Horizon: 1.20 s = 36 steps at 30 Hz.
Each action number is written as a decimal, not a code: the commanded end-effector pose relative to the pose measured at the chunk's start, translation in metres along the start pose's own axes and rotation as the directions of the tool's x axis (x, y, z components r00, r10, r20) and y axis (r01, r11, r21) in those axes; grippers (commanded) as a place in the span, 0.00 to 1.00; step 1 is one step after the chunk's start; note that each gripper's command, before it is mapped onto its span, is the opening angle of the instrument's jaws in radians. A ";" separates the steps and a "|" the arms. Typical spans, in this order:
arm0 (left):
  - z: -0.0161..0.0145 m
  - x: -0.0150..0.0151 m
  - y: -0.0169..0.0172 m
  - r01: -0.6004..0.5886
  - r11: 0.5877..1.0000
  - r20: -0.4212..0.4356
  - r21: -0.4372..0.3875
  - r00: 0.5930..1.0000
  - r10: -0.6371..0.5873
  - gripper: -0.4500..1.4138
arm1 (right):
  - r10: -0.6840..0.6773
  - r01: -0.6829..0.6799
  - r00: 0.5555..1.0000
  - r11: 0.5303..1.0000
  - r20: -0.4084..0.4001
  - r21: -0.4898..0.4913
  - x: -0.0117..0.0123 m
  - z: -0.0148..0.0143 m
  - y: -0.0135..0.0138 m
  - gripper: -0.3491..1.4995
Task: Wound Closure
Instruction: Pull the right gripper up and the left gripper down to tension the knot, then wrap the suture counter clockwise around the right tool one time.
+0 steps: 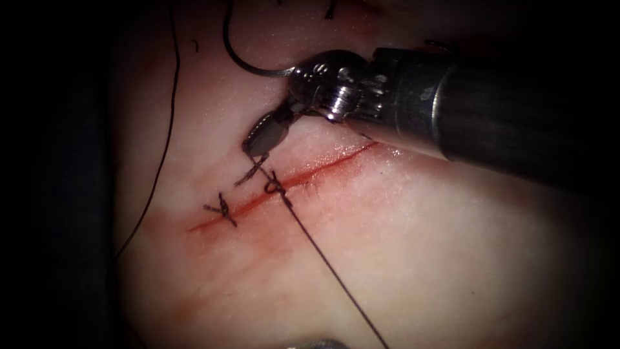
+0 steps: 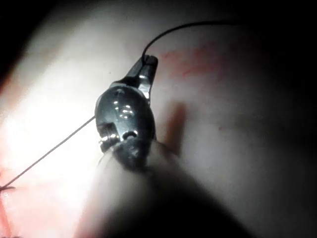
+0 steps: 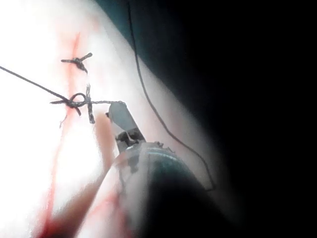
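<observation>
Gripping thread point(image 1: 323, 255) at knot: right gripper point(image 1: 257, 145); needle point(image 1: 242, 55) behind.

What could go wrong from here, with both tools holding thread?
The right tool holds a short thread tail by the loose loop; it could slip out.
The left tool holds the long strand taut; overpulling might tear the tissue at the cut.
The needle lies free on the tissue beside the right tool's wrist; it might snag.
</observation>
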 end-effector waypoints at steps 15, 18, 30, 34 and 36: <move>0.0042 -0.0052 0.0030 0.053 0.994 0.025 -0.093 0.998 -0.051 0.05 | -0.005 0.005 1.000 0.993 -0.001 -0.118 0.0007 0.0001 0.0031 0.00; 0.0048 -0.0057 0.0035 0.056 0.992 0.031 -0.109 0.998 -0.053 0.05 | -0.011 0.011 1.000 0.991 0.000 -0.131 0.0007 -0.0001 0.0034 0.00; 0.0045 -0.0041 0.0029 0.066 0.992 0.021 -0.107 0.998 -0.064 0.05 | -0.043 0.043 0.999 0.994 -0.005 -0.100 -0.0002 0.0011 0.0024 0.00; 0.0021 -0.0004 0.0013 0.018 0.998 -0.008 -0.059 1.000 -0.018 0.05 | -0.171 0.141 0.977 0.967 -0.129 -0.211 0.0011 0.0001 0.0015 0.73; 0.0010 0.0008 0.0007 0.003 0.999 -0.016 -0.042 1.000 -0.004 0.05 | -0.174 0.135 0.972 0.963 -0.156 -0.231 0.0016 -0.0007 0.0012 0.78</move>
